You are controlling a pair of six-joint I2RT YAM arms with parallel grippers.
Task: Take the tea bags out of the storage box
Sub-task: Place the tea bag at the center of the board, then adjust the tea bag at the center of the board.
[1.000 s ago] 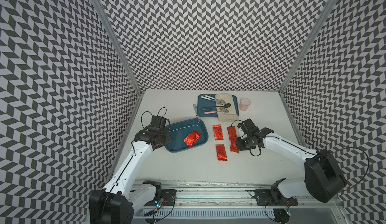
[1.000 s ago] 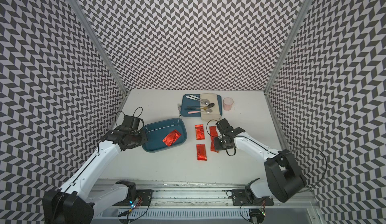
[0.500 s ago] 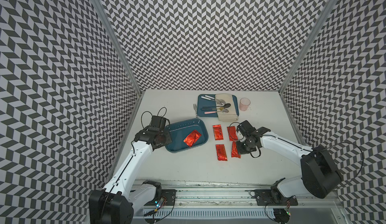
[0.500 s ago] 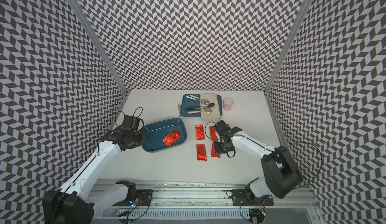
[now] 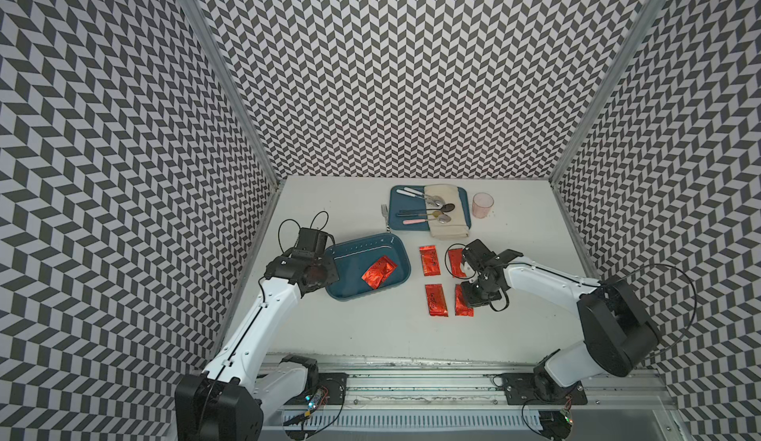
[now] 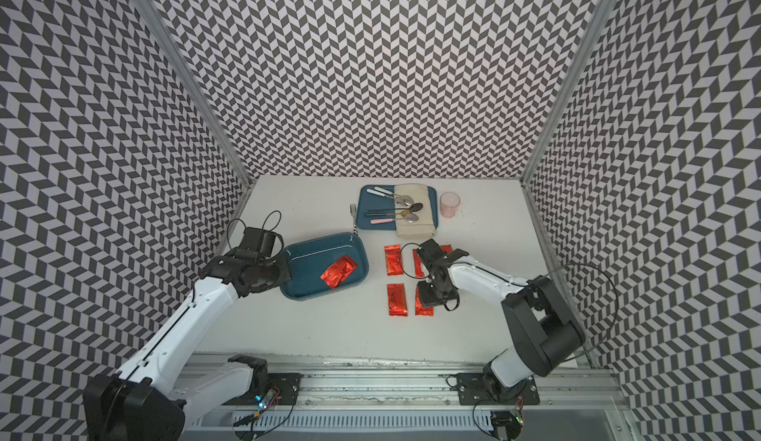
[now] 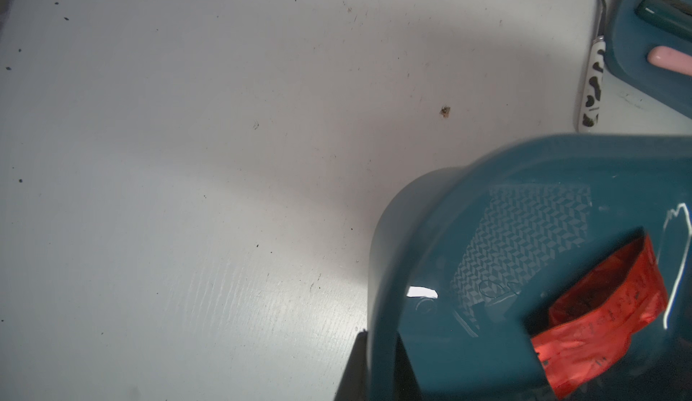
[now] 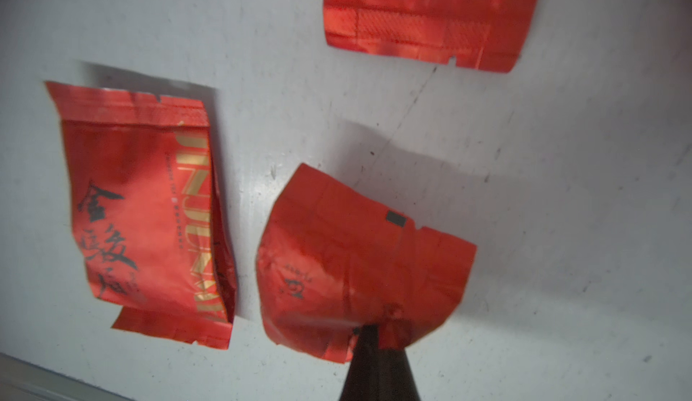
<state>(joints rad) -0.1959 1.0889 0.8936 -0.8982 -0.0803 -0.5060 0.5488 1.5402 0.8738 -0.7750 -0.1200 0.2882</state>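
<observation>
The left gripper is clamping its jaws closed on the nine o'clock wall of the teal storage box, which is sitting on the white table. One tea bag is lying inside it, toward three o'clock. Five more sachets are lying on the table at three o'clock of the box, in two rows. The right gripper is pinching, jaws closed, one edge of the five o'clock sachet of that group. A cutlery tray and a pink cup are standing at twelve o'clock of the group.
</observation>
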